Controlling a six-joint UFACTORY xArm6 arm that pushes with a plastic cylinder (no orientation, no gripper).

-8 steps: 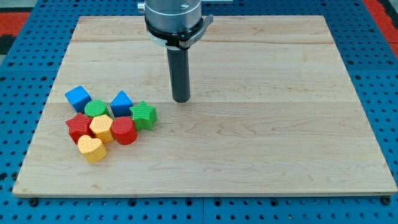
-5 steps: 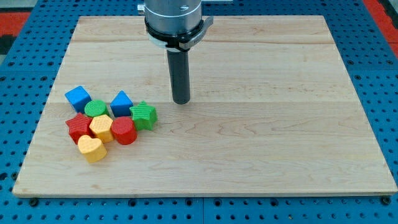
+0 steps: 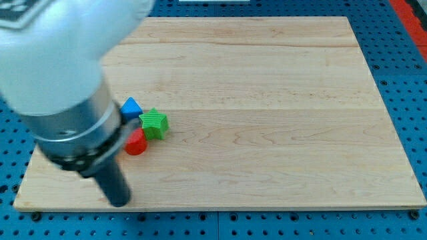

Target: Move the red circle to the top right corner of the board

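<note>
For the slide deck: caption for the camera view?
Arm looms at the view's left; my tip below-left of red circle, green star and blue block.

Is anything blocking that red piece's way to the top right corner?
The green star touches the red circle on its upper right, right on that line. Beyond it the board is bare. My tip sits below-left of the red circle.

Single high camera, angled down over the whole board (image 3: 267, 100), moderately near

My tip (image 3: 119, 202) below-left of red circle (image 3: 137, 143), apart
</note>
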